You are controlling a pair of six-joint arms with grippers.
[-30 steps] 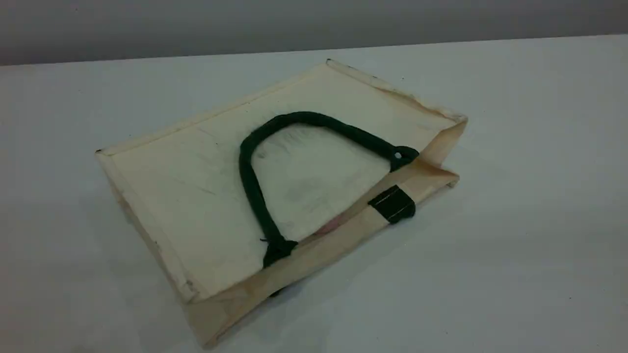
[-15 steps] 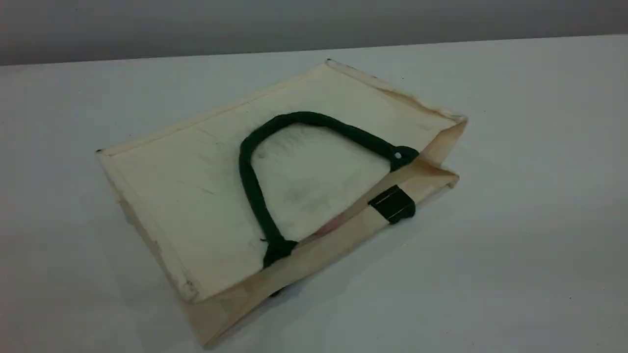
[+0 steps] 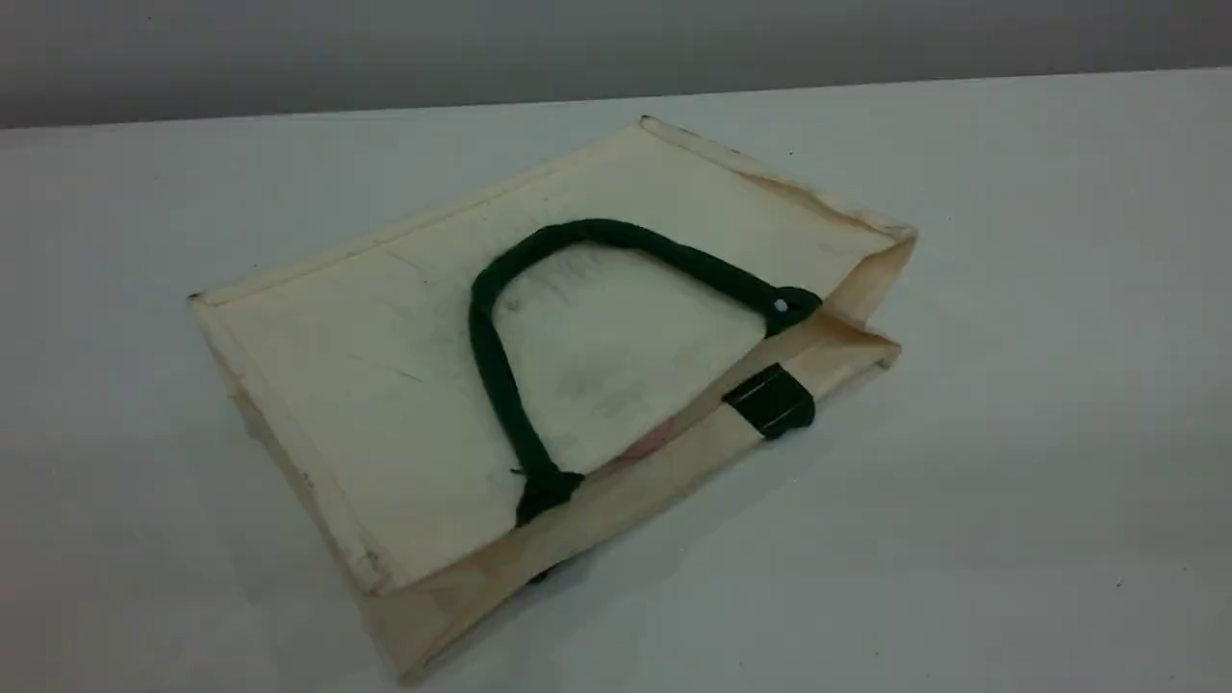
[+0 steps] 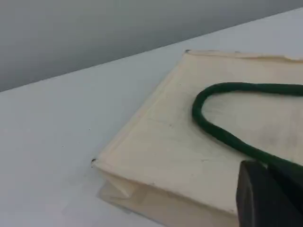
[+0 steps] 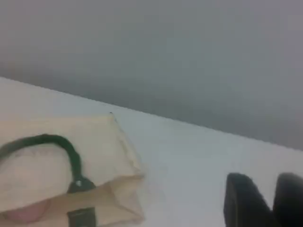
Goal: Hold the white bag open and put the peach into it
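The white bag point(image 3: 385, 366) lies flat on the table with its dark green rope handle point(image 3: 493, 366) resting on the upper panel. Its mouth faces the near right, only slightly parted. A thin pink patch, the peach point(image 3: 656, 440), shows just inside the mouth, and it shows in the right wrist view too, as the peach point(image 5: 26, 213). Neither arm appears in the scene view. My left gripper is still short of the bag point(image 4: 180, 156). My right gripper point(image 5: 273, 203) hovers to the right of the bag point(image 5: 109, 156), fingertips narrowly apart, holding nothing.
The bag lies on a bare white table point(image 3: 1011, 462). The table's far edge point(image 3: 385, 108) meets a grey wall. A dark green patch point(image 3: 770, 399) marks the front rim of the bag's mouth.
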